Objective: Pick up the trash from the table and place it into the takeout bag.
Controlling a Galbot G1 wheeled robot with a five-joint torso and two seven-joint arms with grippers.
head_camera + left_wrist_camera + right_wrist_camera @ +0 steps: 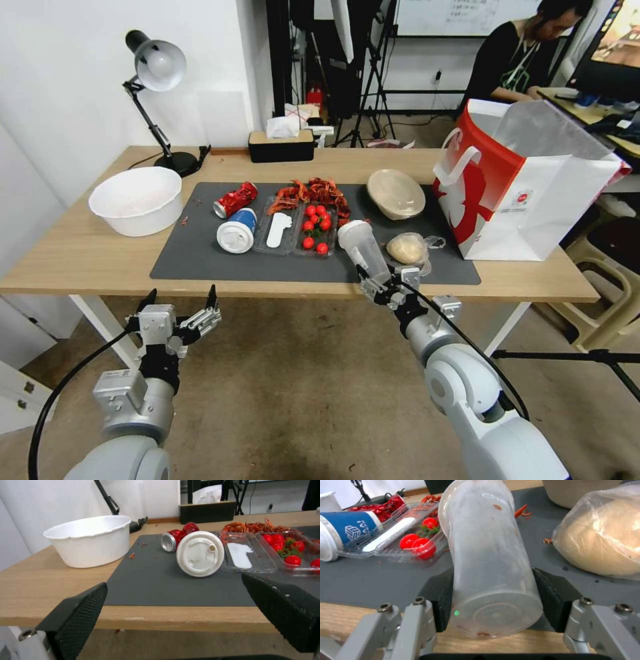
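Clear plastic cup (490, 562), smeared inside, lies sideways in right gripper (493, 600).

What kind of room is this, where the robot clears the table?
Probably a lab or office workspace arranged for robot trials, not a dining room. Behind the table stand camera tripods and a whiteboard; a desk lamp sits on it. The right claw holds the clear plastic cup.
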